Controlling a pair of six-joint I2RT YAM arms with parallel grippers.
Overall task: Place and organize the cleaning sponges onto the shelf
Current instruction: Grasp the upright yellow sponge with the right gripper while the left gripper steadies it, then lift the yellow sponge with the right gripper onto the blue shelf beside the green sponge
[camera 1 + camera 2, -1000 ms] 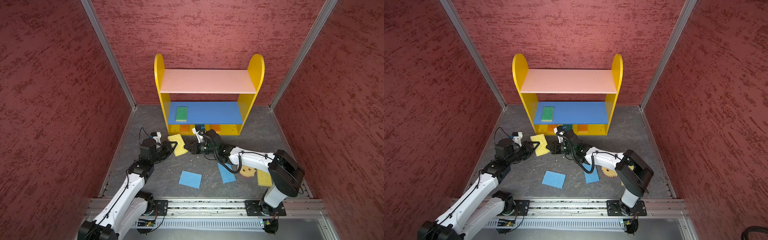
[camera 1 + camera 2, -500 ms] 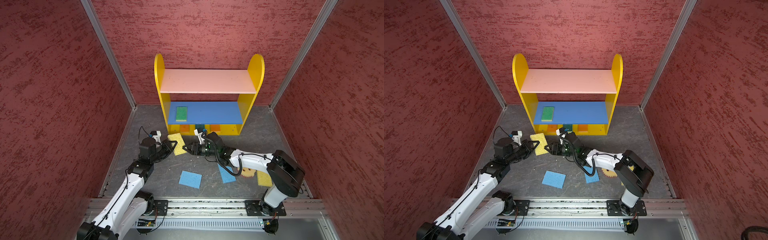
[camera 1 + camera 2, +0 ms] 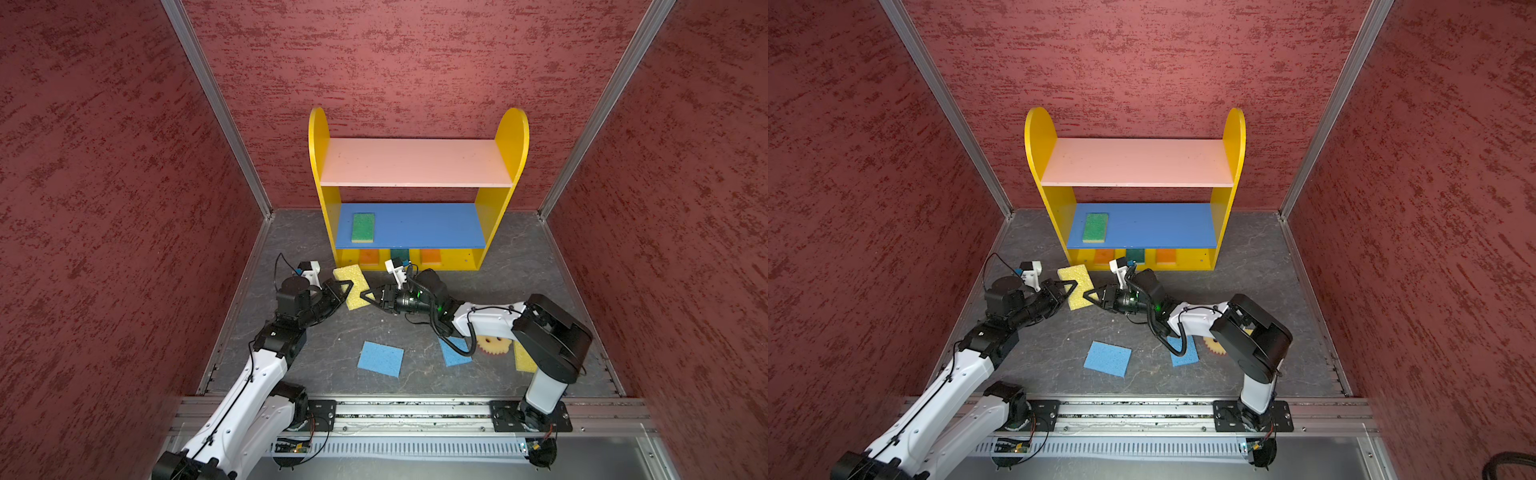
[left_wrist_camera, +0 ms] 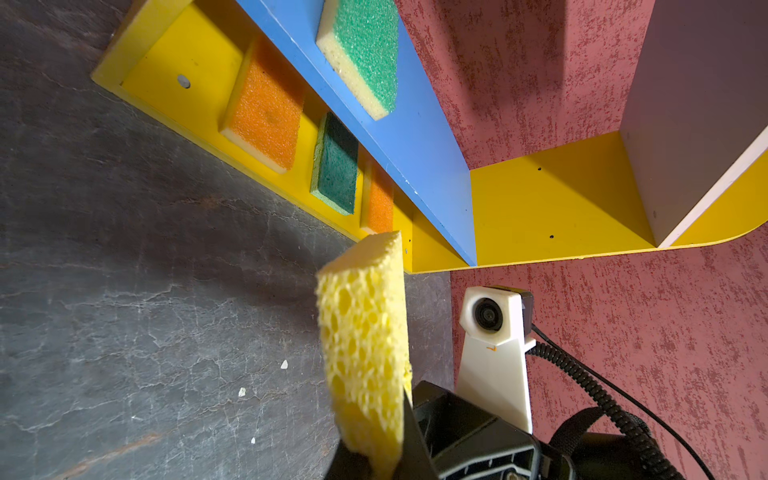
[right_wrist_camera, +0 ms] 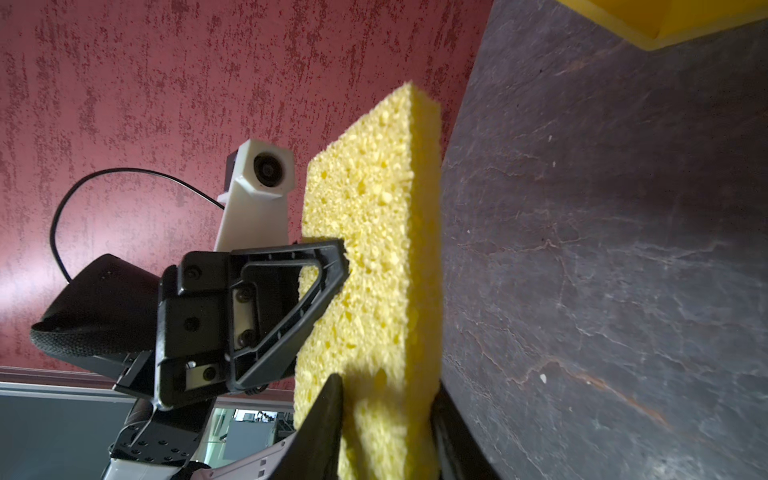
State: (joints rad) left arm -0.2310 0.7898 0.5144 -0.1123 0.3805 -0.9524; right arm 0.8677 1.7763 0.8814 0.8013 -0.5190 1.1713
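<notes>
A porous yellow sponge [image 3: 354, 277] [image 3: 1076, 279] hangs well above the floor in front of the shelf [image 3: 415, 163] [image 3: 1133, 163], held from both ends. My left gripper [image 3: 348, 288] [image 3: 1072, 287] [image 4: 374, 465] is shut on one end of it [image 4: 361, 332]. My right gripper [image 3: 365, 296] [image 3: 1088, 296] [image 5: 386, 399] clasps the opposite end [image 5: 374, 208], one finger on each face. A green sponge [image 3: 363, 227] lies on the blue board. Two orange sponges [image 3: 368, 257] [image 3: 430, 255] and a dark green one [image 3: 400, 252] sit on the bottom board.
On the floor nearer the rail lie two blue sponges [image 3: 381, 358] [image 3: 455, 351], a round yellow smiley sponge [image 3: 494, 345] and a yellow sponge [image 3: 524, 359], the last three partly under my right arm. Red walls enclose the cell on three sides.
My right gripper has moved slightly beside the yellow sponge, opened, and closed around its free end. The left gripper has kept its hold almost in place.
</notes>
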